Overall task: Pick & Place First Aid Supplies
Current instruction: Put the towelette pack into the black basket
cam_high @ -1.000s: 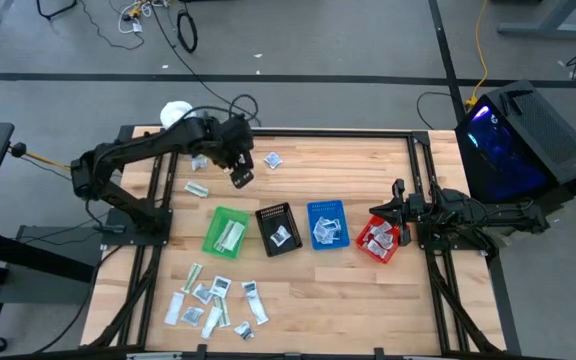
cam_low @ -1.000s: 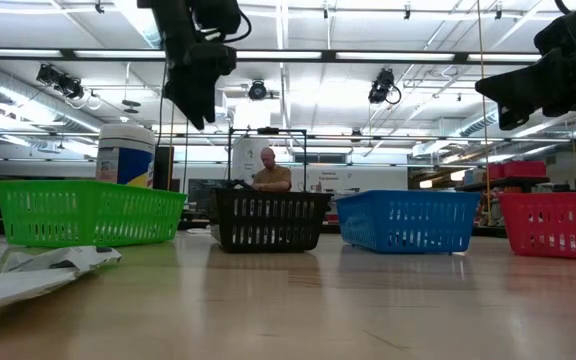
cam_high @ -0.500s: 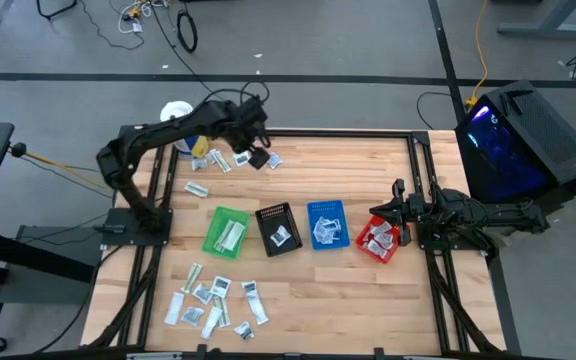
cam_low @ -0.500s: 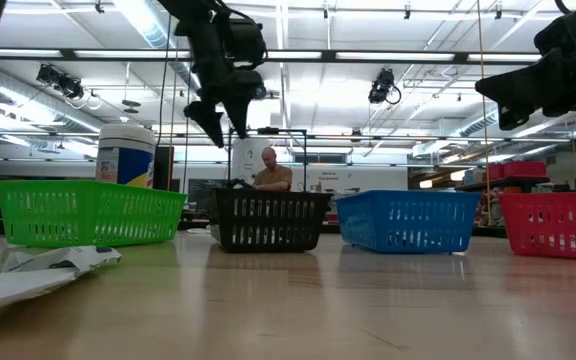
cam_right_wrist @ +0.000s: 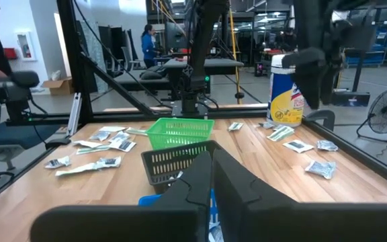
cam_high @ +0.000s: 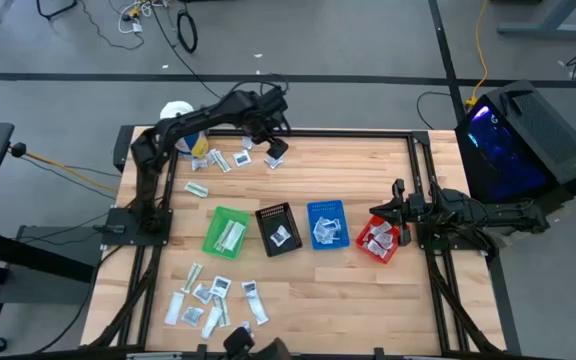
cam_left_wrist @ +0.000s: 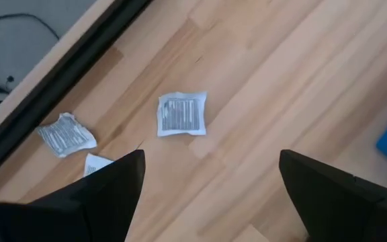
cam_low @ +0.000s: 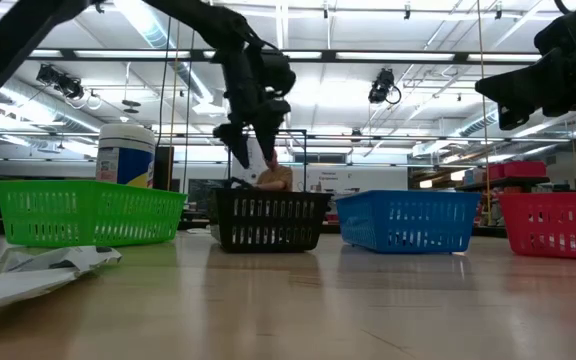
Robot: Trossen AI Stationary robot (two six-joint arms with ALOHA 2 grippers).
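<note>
1. A wooden counter (cam_high: 358, 280) is seen from above, with two dark robot arms at its left and right sides.
2. The left hand (cam_high: 274, 128) reaches over the far edge of the counter, its two fingers (cam_left_wrist: 106, 195) spread wide and holding nothing.
3. Just below it lies a small white sachet (cam_left_wrist: 182, 114) with dark print, flat on the wood; a crinkled silvery packet (cam_left_wrist: 66, 136) lies nearby, next to the counter's dark frame.
4. More first aid supplies (cam_high: 213, 300) are scattered in a loose group at the near left of the counter.
5. Four small bins stand in a row across the middle: green bin (cam_high: 227, 231), black bin (cam_high: 278, 229), blue bin (cam_high: 327, 224) and red bin (cam_high: 379, 241), each with some packets inside.
6. The right hand (cam_high: 396, 207) waits at the counter's right side, above the red bin, its fingers pressed together with nothing between them.
7. A white tub (cam_high: 176, 113) stands at the far left corner.
</note>
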